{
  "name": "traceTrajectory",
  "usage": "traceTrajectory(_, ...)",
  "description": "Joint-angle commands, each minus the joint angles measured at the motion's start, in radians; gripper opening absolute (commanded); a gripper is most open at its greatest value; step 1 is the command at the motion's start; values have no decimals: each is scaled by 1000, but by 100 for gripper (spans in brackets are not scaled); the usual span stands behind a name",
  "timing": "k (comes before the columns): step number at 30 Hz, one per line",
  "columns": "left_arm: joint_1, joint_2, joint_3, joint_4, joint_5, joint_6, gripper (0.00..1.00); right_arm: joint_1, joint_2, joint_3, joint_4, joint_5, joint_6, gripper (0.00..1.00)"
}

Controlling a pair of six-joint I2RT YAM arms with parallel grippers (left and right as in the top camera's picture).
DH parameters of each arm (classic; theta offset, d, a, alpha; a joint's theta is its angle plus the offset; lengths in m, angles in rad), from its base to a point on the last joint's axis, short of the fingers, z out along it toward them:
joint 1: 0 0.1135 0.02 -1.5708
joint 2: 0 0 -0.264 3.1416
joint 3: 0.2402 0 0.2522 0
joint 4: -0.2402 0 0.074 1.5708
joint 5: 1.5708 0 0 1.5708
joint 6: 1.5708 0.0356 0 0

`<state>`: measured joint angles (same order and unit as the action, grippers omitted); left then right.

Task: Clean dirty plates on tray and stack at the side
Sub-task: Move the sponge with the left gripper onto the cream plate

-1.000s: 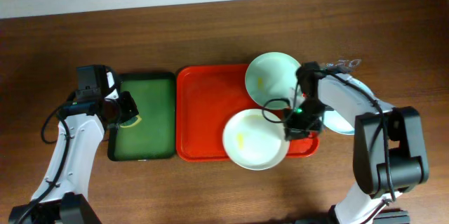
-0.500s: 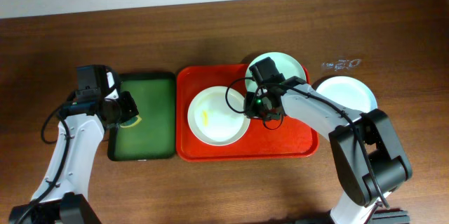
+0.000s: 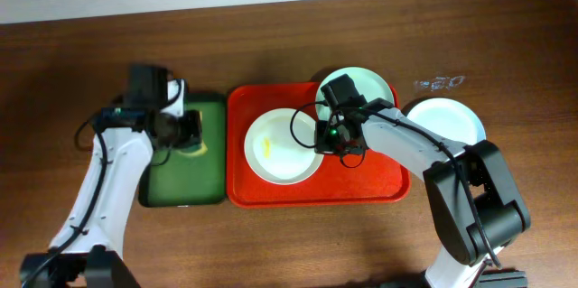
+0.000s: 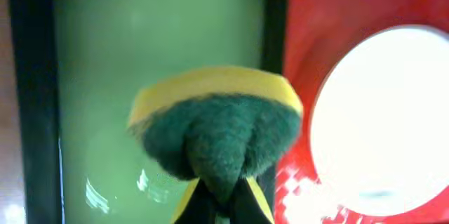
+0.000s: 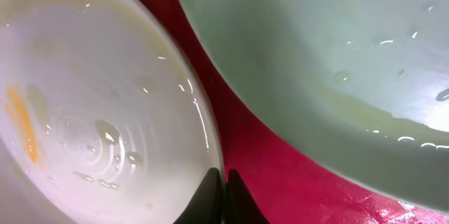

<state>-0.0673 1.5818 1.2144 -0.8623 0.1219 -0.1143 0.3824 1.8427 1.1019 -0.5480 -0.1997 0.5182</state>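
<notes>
A plate point(image 3: 278, 148) with a yellow smear lies in the left half of the red-orange tray point(image 3: 361, 180). My right gripper point(image 3: 327, 137) is shut on its right rim, as the right wrist view shows, with the jaws point(image 5: 222, 182) pinching the rim of this plate point(image 5: 91, 126). A second plate point(image 3: 370, 87) lies at the tray's back right corner, partly under my right arm; it also shows in the right wrist view point(image 5: 337, 48). A third plate point(image 3: 447, 118) rests on the table right of the tray. My left gripper point(image 3: 187, 134) is shut on a yellow-green sponge point(image 4: 214, 122) above the dark green tray point(image 3: 185, 175).
The dark green tray point(image 4: 140, 27) lies just left of the red-orange tray point(image 4: 309, 13), edges nearly touching. A small clear scrap point(image 3: 438, 81) lies on the table behind the third plate. The table's far edge meets a white wall.
My left arm has swung right, carrying the sponge from the green tray's left edge to its right side near the red tray. The right arm and the plate it holds have moved left.
</notes>
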Motion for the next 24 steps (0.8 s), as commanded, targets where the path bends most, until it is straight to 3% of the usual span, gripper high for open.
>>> traceTrajectory(1,-33,164,296,-201,18,68,0,4,-6,0,7,3,-17,4)
traceTrajectory(5,-106,277,315,-212,37,78,0,4,-6,0,6,-6,-44,5)
traceTrajectory(7,-148,323,315,-179,39,51,0,4,-6,0,14,-5,-59,10)
traceTrajectory(8,-160,335,315,-158,40,12,0,4,-6,0,14,-5,-58,4)
traceTrajectory(13,-231,357,314,-105,58,-5,0,4,-6,0,10,-58,-39,4)
traceTrajectory(15,-245,390,314,-92,58,-18,0,3,-6,0,14,-42,-39,22)
traceTrajectory(16,-247,401,314,-92,61,-30,0,3,-6,0,20,-17,-39,25)
traceTrajectory(17,-247,407,314,-89,84,-30,0,3,-6,0,25,-5,-39,20)
traceTrajectory(18,-247,407,314,-85,93,-30,0,4,-5,0,25,-6,-39,4)
traceTrajectory(24,-270,417,312,-64,96,-31,0,5,-5,0,14,-35,-38,4)
